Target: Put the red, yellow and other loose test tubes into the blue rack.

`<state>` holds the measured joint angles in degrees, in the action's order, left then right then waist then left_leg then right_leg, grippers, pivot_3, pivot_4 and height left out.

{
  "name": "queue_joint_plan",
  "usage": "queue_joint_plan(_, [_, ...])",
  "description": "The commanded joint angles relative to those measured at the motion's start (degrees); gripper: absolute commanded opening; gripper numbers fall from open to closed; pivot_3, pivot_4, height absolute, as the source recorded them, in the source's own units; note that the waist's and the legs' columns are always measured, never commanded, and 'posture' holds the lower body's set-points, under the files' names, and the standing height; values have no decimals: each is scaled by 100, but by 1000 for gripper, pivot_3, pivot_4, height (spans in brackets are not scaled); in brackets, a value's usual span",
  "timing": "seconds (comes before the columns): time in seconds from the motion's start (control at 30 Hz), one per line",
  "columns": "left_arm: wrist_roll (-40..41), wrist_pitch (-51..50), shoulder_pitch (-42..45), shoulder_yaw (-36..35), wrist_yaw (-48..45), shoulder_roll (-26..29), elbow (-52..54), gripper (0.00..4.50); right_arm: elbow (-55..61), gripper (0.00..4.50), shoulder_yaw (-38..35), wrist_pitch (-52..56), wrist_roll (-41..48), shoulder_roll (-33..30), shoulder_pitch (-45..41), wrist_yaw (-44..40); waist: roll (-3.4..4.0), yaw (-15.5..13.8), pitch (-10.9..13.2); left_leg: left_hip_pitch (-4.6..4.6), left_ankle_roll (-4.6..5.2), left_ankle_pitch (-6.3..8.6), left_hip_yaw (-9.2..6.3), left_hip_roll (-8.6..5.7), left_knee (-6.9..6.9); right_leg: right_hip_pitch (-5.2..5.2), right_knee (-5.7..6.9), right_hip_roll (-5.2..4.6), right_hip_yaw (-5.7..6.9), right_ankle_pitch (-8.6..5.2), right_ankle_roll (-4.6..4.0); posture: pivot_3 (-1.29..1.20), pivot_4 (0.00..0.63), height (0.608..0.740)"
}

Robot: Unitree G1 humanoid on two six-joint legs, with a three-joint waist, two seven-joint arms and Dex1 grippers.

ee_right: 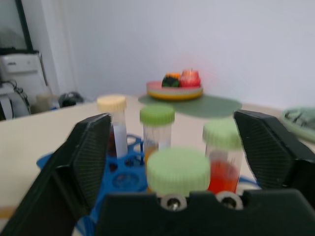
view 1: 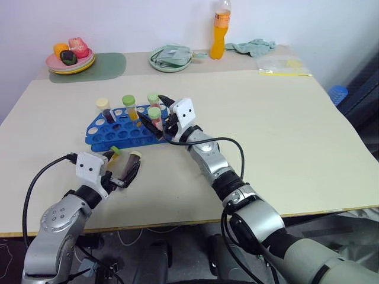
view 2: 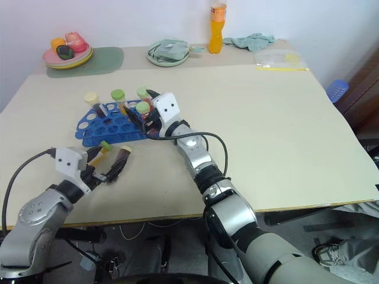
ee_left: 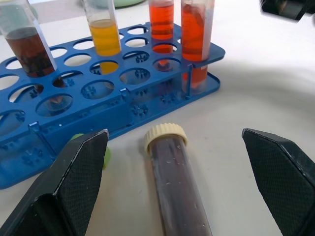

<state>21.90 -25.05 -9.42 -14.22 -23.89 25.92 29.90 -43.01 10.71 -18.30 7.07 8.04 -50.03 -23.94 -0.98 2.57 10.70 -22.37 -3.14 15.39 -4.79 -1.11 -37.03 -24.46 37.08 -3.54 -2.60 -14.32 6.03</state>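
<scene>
The blue rack [view 1: 121, 135] stands on the table with several tubes upright in it: a dark one with a cream cap [view 1: 103, 107], a yellow one [view 1: 129, 105] and two red ones with green caps. My right gripper [view 1: 155, 116] is open around the nearer red tube [ee_right: 178, 169], with a gap on each side of its cap. In front of the rack a loose dark tube with a cream cap [ee_left: 174, 187] lies between the fingers of my open left gripper [view 1: 122, 165]. A second loose tube's green cap [view 1: 114, 152] peeks out beside one finger; its body is mostly hidden.
At the back stand a tall orange drink bottle [view 1: 219, 35], a plate of toy fruit [view 1: 70, 59] on a green mat [view 1: 106, 66], a dish with a cloth [view 1: 172, 58], another cloth [view 1: 251, 46] and a plastic bag [view 1: 283, 65].
</scene>
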Motion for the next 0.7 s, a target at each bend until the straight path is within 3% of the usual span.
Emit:
queue_joint_plan(0.03, [28,-130,27,-120,108,67,308,4500,793,4460,31,42,49,106,451,-158,-1,-1,0,0,0,0,0,0,0,0,0,-1,0,0,0,0,150,740])
queue_joint_plan(0.23, [285,-2752,717,-216,579,1075,1014,4500,3195,4460,82,1986,522,-1208,1211,-1238,2,-24,4,-5,0,0,-8,-3,-8,2,4,-1,4,0,2,0,150,740])
queue_joint_plan(0.4, [982,-6315,2506,-85,561,1837,881,4500,4431,4460,303,3042,728,-2562,1567,-2414,0,8,6,7,1,0,-11,-4,-6,15,5,6,7,-3,5,0,150,740])
queue_joint_plan(0.53, [1993,-6745,3442,734,490,2770,263,4500,4810,4460,360,3207,850,-2957,1695,-2914,-2,119,14,12,1,0,-7,6,0,12,6,19,-3,-4,5,0,150,740])
queue_joint_plan(0.7, [2835,-6745,4367,1567,1703,2826,-803,4500,4947,4460,497,3135,783,-2996,1809,-3147,-9,113,19,8,0,0,-9,5,-1,11,3,12,-1,-5,4,0,150,740])
